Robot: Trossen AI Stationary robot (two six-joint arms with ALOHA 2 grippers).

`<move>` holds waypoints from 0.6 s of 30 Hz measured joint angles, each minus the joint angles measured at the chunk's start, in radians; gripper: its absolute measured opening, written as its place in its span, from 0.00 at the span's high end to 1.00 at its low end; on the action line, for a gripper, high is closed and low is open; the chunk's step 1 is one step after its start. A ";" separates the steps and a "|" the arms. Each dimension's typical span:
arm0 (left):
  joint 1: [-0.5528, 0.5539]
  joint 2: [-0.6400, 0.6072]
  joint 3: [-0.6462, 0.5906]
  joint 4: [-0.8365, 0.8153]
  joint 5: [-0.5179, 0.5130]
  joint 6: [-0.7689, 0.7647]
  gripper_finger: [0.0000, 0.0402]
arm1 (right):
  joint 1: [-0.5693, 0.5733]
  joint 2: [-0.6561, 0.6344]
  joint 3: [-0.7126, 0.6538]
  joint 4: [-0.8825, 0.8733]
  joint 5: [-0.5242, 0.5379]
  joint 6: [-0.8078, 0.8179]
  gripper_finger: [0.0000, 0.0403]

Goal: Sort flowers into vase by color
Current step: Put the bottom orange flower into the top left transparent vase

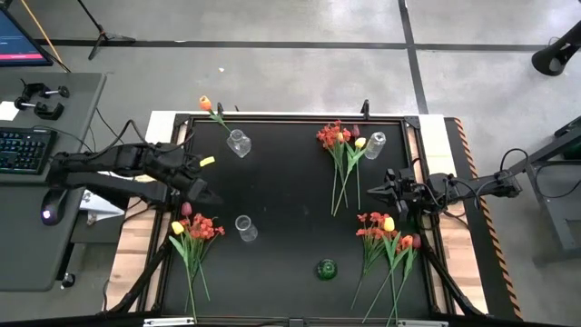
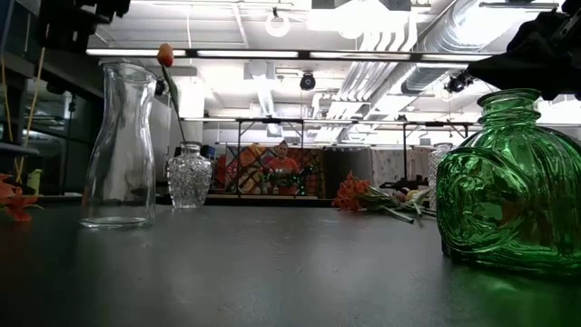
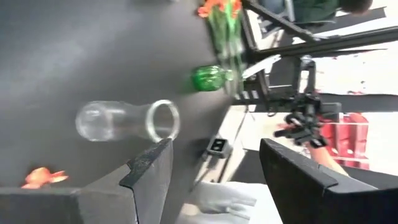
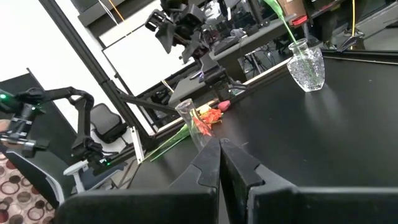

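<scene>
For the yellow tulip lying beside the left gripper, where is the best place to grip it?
Probably the thin green stem just below the yellow tulip's head, taken from straight above. It lies flat on the table, and the open left gripper is nearby.

Overhead camera sees the whole table [image 1: 290, 182]; the low one shares its green vase [image 2: 513, 182], close.

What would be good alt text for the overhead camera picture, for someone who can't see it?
Overhead view of a black table with three loose bunches of artificial flowers, three clear glass vases, one holding an orange tulip, and a green vase. The open left gripper and shut right gripper hover at opposite sides.
</scene>
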 joint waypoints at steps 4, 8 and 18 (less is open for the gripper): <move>-0.058 0.012 0.000 0.080 -0.012 -0.046 0.43 | 0.000 0.000 0.000 0.009 0.024 0.039 1.00; -0.111 0.029 0.000 0.155 -0.035 -0.066 0.43 | 0.000 0.000 -0.001 0.134 0.103 0.417 1.00; -0.160 0.083 0.000 0.202 -0.134 -0.006 0.43 | 0.004 0.033 -0.001 0.448 0.192 0.583 1.00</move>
